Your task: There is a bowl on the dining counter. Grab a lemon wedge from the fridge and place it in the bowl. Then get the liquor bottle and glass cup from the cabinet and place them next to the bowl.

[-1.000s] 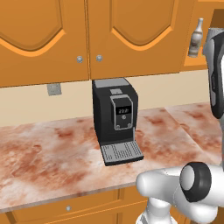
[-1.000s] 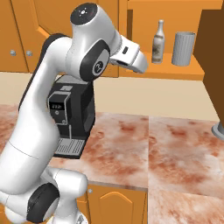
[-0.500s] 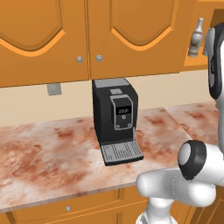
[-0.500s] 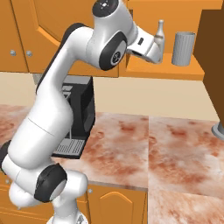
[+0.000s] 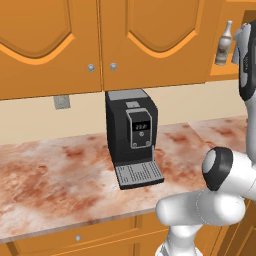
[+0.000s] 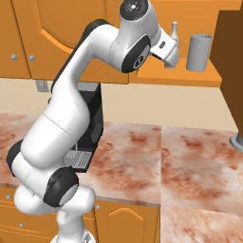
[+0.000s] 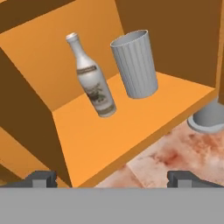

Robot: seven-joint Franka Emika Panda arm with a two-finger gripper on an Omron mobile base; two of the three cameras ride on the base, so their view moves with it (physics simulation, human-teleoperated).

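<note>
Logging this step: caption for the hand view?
Open jaws face the cabinet shelf, where the bottle and cup stand side by side.

Orange wooden wall cupboards point(image 5: 65, 45) with arched raised panels hang along the back wall, each door with a small round grey knob point(image 5: 91, 67) near its lower corner. Under them runs a strip of plain cream wall point(image 5: 30, 117) carrying a small grey square plate point(image 5: 61, 102), likely a socket. A worktop point(image 5: 55, 175) of reddish-brown and cream marbled stone spans the room, with orange drawer fronts point(image 5: 75, 235) below its front edge. A black coffee machine point(image 5: 132, 137) stands toward the worktop's back edge, its grey drip grille facing forward. At the worktop's right edge sits a dull grey rounded shape point(image 6: 236, 141), too cropped to name.
</note>
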